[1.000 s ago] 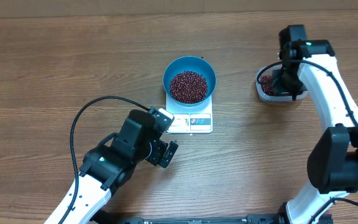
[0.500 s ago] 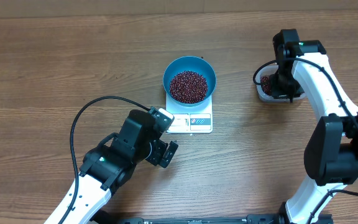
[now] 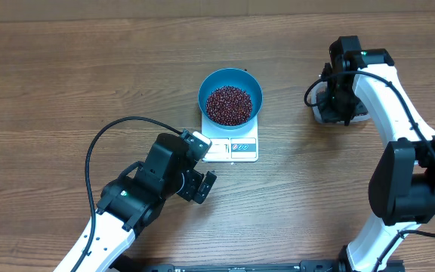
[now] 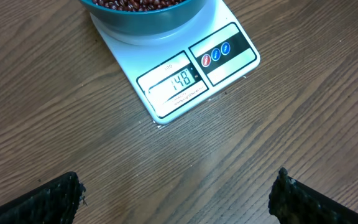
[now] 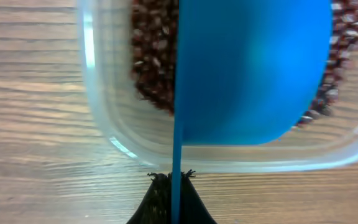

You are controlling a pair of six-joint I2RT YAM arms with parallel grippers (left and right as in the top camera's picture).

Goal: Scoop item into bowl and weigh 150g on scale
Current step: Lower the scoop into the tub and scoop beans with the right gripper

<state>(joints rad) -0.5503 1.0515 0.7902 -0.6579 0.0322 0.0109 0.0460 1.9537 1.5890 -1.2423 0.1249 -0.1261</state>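
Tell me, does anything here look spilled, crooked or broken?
Nothing stands out. The beans lie inside the blue bowl on the scale, more in the clear tub, and none show loose on the table.

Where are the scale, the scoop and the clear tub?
scale (image 4: 178,81): left wrist view, on its display.
scoop (image 5: 253,68): right wrist view, middle of the blue cup.
clear tub (image 5: 101,93): right wrist view, on its left wall.
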